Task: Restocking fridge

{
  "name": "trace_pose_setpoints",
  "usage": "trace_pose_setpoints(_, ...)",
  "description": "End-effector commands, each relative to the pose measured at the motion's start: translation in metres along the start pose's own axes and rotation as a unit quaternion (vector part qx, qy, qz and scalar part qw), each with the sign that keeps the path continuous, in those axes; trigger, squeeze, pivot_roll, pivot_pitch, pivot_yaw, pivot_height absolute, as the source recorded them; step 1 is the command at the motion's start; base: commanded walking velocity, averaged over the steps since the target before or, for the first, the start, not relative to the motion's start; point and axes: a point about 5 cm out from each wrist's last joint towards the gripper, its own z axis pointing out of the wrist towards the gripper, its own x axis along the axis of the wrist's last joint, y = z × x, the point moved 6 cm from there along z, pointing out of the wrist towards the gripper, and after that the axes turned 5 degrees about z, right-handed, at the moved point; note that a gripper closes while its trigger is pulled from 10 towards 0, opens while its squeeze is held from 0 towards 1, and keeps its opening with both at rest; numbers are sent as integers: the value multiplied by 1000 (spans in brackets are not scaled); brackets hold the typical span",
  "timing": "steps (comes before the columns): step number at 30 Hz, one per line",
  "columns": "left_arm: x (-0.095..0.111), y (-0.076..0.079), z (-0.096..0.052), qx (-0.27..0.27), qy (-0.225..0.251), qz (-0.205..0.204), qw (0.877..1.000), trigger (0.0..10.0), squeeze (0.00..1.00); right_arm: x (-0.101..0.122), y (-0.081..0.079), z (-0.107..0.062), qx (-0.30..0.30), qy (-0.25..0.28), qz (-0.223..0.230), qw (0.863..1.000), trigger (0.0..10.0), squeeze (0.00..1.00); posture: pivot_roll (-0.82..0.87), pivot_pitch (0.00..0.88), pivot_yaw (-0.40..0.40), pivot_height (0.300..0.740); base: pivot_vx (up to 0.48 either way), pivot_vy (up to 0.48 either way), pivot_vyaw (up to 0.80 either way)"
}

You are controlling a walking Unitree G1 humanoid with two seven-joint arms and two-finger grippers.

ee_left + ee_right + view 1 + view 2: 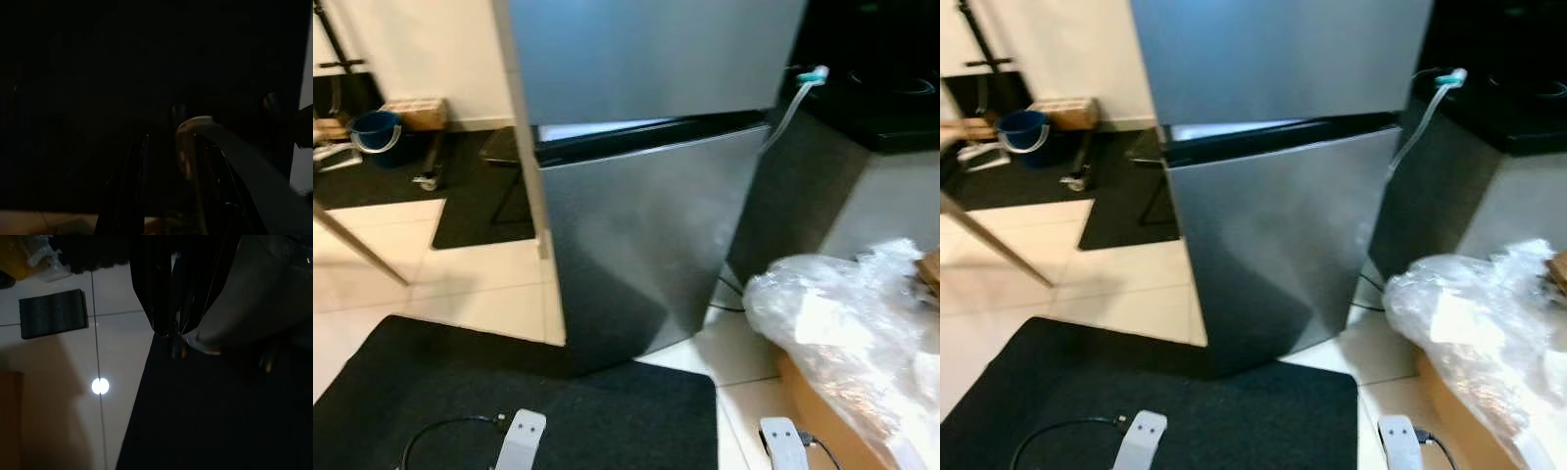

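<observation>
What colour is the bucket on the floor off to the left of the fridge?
The bucket is blue with a pale handle, clearest in the right eye view.

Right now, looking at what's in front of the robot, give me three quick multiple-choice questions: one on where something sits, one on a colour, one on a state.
1. Where is the crinkled clear plastic wrap?
A. On the floor to the robot's right of the fridge
B. On top of the fridge
C. Inside the bucket

2. What colour is the bucket by the far wall?
A. Red
B. Blue
C. Yellow

3. What state are the fridge doors in?
A. Both shut
B. Lower door wide open
C. Upper door removed

Answers:
1 A, the plastic lies over a brown box low on the right, beside the fridge.
2 B, the bucket at far left is blue.
3 A, both steel fronts sit flush, with only a dark seam between them.
</observation>
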Motion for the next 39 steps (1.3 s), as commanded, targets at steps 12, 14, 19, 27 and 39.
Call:
trace_pose_setpoints(12, -9, -4, -2, 8, -14, 8, 1000, 10000, 0, -9, 2, -1, -12, -13, -2, 1000, 10000, 0, -14, 0, -1, 740, 0, 0, 744)
trace_pose_setpoints(14, -10, -4, -2, 8, -15, 8, 1000, 10000, 0, -9, 2, -1, -12, -15, -6, 1000, 10000, 0, -14, 0, -2, 740, 0, 0, 744)
trace_pose_setpoints(19, -11, -3, -2, 8, -17, 6, 1000, 10000, 0, -11, 2, -1, -11, -18, -10, 1000, 10000, 0, -14, 0, -1, 740, 0, 0, 744)
trace_pose_setpoints(27, -11, -2, -2, 8, -15, 3, 1000, 10000, 0, -14, 1, -1, -9, -22, -11, 1000, 10000, 0, -15, 0, 0, 740, 0, 0, 745)
trace_pose_setpoints(39, -6, -3, -1, 6, -11, 12, 1000, 10000, 0, -13, 10, -2, -38, -21, -23, 999, 10000, 0, -20, 0, -5, 740, 0, 0, 302)
